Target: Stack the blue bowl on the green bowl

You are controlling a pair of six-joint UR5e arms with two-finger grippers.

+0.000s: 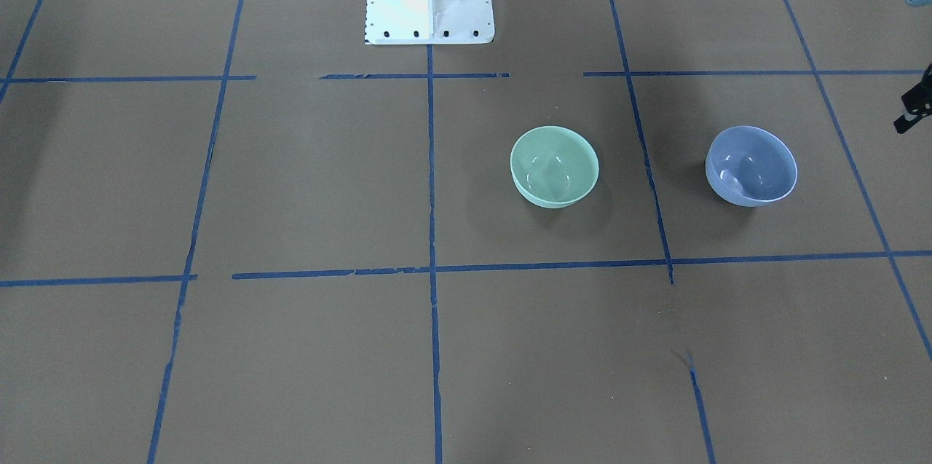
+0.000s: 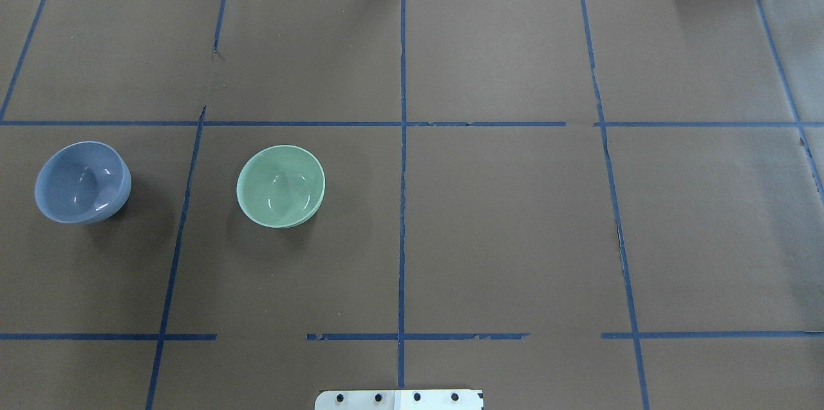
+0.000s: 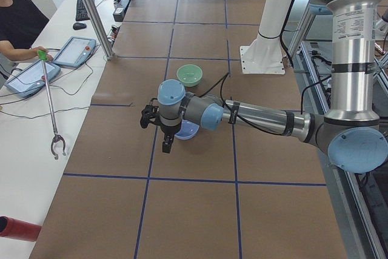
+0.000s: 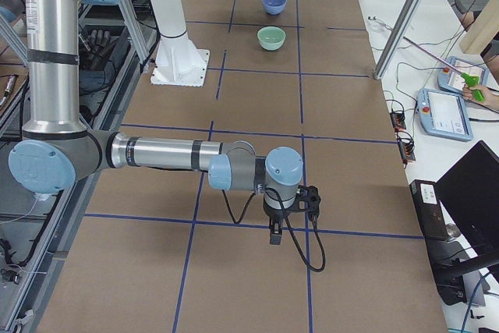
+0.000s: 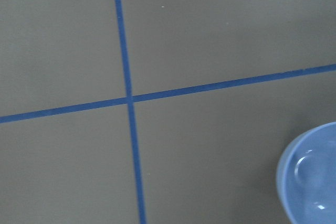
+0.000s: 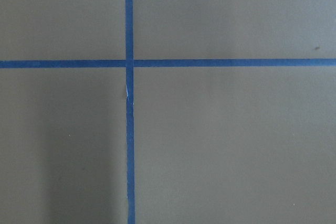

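I take the green bowl (image 2: 280, 186) as my marker. It stands mouth up on the brown table (image 2: 515, 236). The blue bowl (image 2: 82, 182) also stands mouth up, to the robot's left of the green bowl. The two are well apart, in neighbouring taped squares, with one blue tape line (image 2: 187, 217) running between them. The blue bowl is not yet on the green one.

The left gripper (image 3: 165, 145) hangs on the far side of the blue bowl from the green bowl, toward the table's left end. In the exterior left view the arm's wrist covers part of the blue bowl, and the fingers point down beside it. In the front-facing view I get only a black piece of the gripper at the picture's edge, and it is apart from the blue bowl's rim. So the bowl lies to one side of the fingers, toward the green bowl, and not between them. My left wrist camera shows a slice of the blue bowl's rim in its lower right corner and a tape crossing at its middle. These fingers are spread wide.

The right gripper (image 4: 274, 233) hangs far from the green bowl, on the robot's right, pointing down over the table near a tape crossing. Its fingers are spread wide too.
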